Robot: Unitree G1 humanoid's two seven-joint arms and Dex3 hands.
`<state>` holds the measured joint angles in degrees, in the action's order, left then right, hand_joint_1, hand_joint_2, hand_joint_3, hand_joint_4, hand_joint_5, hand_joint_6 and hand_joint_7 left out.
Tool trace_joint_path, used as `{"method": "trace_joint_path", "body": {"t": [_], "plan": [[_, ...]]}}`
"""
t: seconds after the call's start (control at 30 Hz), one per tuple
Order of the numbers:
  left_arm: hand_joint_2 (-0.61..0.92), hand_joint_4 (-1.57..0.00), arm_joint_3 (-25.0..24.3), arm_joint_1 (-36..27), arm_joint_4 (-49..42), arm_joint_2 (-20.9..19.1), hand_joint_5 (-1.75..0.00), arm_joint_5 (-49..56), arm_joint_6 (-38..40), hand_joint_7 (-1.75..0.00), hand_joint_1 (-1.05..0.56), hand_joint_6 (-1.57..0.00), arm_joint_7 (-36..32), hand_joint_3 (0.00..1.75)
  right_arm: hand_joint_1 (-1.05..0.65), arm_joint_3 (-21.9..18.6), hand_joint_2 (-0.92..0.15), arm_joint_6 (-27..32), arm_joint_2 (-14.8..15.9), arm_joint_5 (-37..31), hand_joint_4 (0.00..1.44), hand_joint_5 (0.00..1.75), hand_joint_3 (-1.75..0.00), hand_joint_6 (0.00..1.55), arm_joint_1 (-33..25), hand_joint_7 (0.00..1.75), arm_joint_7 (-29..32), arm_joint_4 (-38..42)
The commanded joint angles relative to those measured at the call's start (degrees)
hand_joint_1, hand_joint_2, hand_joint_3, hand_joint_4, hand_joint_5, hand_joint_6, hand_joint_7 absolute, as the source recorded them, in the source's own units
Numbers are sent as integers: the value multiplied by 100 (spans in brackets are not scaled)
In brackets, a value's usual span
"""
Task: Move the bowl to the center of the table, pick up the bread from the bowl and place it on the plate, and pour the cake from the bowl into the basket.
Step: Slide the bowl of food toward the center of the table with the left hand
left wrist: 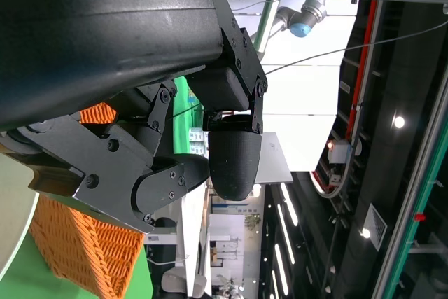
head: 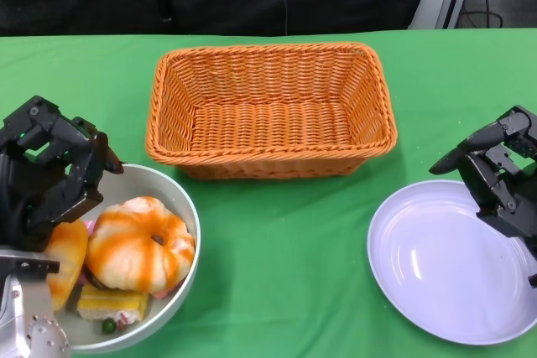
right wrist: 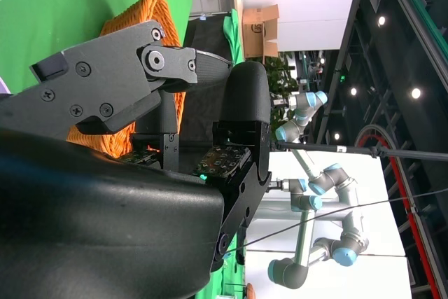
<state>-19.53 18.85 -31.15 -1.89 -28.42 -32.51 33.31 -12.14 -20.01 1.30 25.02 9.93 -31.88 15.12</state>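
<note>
The left hand hovers over the far-left part of the grey bowl near the table's front left corner, fingers nearly closed and clear of the rim; the placing suits dragging the bowl toward the centre, a step not yet done. In the bowl lie an orange-striped round bread, a second bun partly under the hand, and a yellow cake slice. The right hand hovers over the white plate near the front right corner, fingers closed and empty, probably waiting. The wicker basket stands toward the back edge, empty. A green cloth covers the table; behind it is dark drapery.
</note>
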Motion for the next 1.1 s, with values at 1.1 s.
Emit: {"method": "trace_joint_path", "body": {"t": [1.1], "plan": [[65, -75, 34, -66, 105, -61, -168, 47, -37, -132, -8, -85, -44, 83, -24, -52, -72, -4, 64, 97, 74, 141, -54, 72, -9, 109, -50, -30]]}}
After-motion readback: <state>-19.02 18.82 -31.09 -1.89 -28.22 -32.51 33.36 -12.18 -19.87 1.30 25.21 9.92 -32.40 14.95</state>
